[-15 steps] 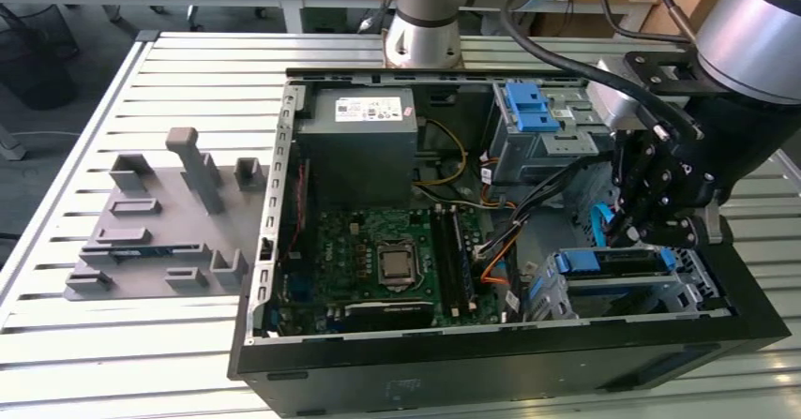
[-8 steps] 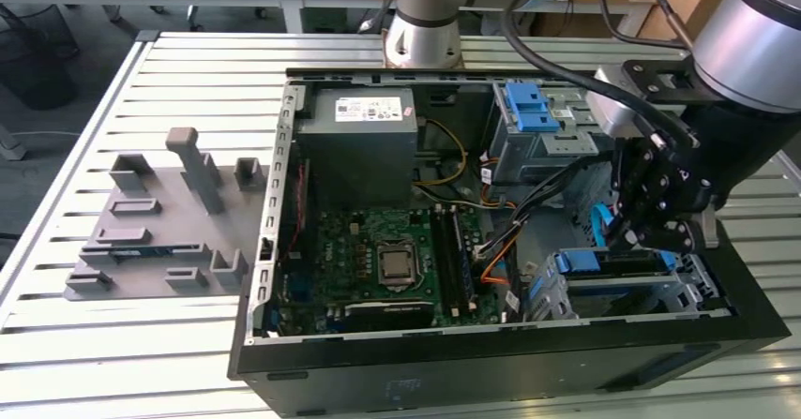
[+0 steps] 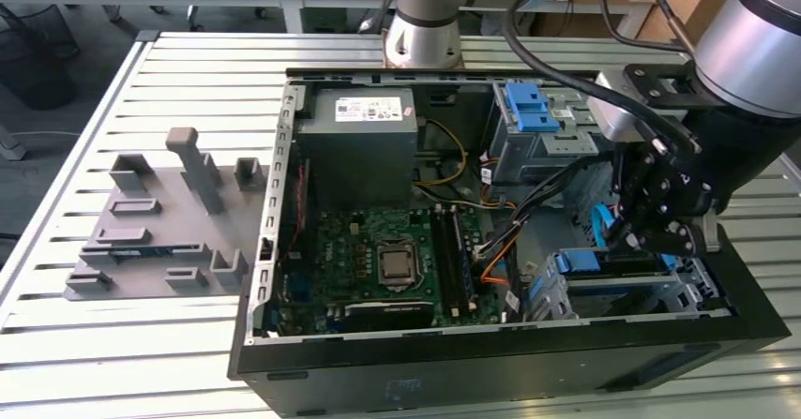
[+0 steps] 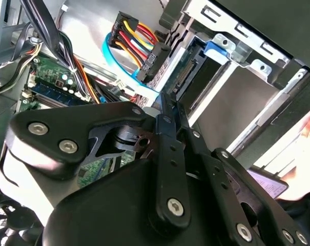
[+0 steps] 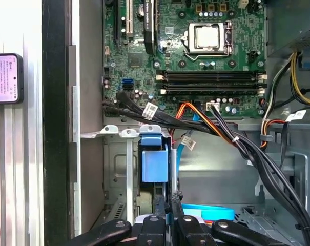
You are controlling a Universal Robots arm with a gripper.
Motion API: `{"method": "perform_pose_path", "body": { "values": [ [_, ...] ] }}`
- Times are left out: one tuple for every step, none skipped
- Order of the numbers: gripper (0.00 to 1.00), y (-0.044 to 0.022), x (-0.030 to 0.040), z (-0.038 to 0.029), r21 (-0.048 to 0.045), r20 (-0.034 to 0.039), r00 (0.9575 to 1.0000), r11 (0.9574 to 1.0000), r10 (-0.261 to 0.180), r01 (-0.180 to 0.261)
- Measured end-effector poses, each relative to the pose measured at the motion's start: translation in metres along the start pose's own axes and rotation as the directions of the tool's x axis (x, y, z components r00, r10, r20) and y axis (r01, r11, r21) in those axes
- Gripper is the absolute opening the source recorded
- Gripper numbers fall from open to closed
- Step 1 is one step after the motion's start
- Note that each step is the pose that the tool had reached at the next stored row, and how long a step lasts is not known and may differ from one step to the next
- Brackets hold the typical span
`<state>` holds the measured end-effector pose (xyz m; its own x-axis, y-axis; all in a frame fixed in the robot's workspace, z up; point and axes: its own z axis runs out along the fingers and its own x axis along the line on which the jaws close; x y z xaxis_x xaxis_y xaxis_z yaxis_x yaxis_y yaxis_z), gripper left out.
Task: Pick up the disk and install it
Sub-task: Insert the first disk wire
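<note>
The disk (image 3: 603,261) sits in the lower drive cage at the front corner of the open computer case (image 3: 501,363), on the exterior view's right, with its blue carrier frame showing. The first wrist view shows the disk's blue tab (image 5: 155,165) standing in the bay. In the second wrist view the connector edge of the disk (image 4: 194,69) faces the cables. My gripper (image 3: 639,241) hangs just above this cage. Its fingers (image 5: 161,212) are pressed together beside the blue tab, and I see nothing held between them. The gripper (image 4: 167,115) points at the disk's edge.
Black, orange and blue cables (image 5: 221,133) run across the case beside the bay. A second cage with a blue latch (image 3: 532,110) stands further back. The power supply (image 3: 363,138) and motherboard (image 3: 388,260) fill the case's middle. A grey fixture (image 3: 163,222) lies outside, on the exterior view's left.
</note>
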<state>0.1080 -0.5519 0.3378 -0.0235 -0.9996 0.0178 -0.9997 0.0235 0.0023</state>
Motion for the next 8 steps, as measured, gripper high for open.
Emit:
{"method": "perform_pose_path", "body": {
  "values": [
    [0.16, 0.0000, 0.0007, 0.0000, 0.0000, 0.0000, 1.0000, 1.0000, 0.000, 0.000],
    [0.16, 0.0000, 0.0013, 0.0001, 0.0000, 0.0000, 1.0000, 1.0000, 0.000, 0.000],
    [0.16, -0.0001, 0.0014, 0.0001, 0.0000, 0.0001, 1.0000, 1.0000, 0.000, 0.000],
    [0.16, -0.0004, 0.0014, 0.0001, 0.0000, 0.0002, 1.0000, 1.0000, 0.000, 0.000],
    [0.16, -0.0007, 0.0014, 0.0002, 0.0000, 0.0006, 1.0000, 1.0000, 0.000, 0.000],
    [0.16, -0.0009, 0.0014, 0.0003, -0.0001, 0.0009, 1.0000, 1.0000, 0.000, 0.000],
    [0.16, -0.0009, 0.0014, 0.0003, 0.0000, 0.0009, 1.0000, 1.0000, 0.000, 0.000],
    [0.16, -0.0010, 0.0014, 0.0004, -0.0001, 0.0008, 1.0000, 1.0000, 0.000, 0.000]
  ]
}}
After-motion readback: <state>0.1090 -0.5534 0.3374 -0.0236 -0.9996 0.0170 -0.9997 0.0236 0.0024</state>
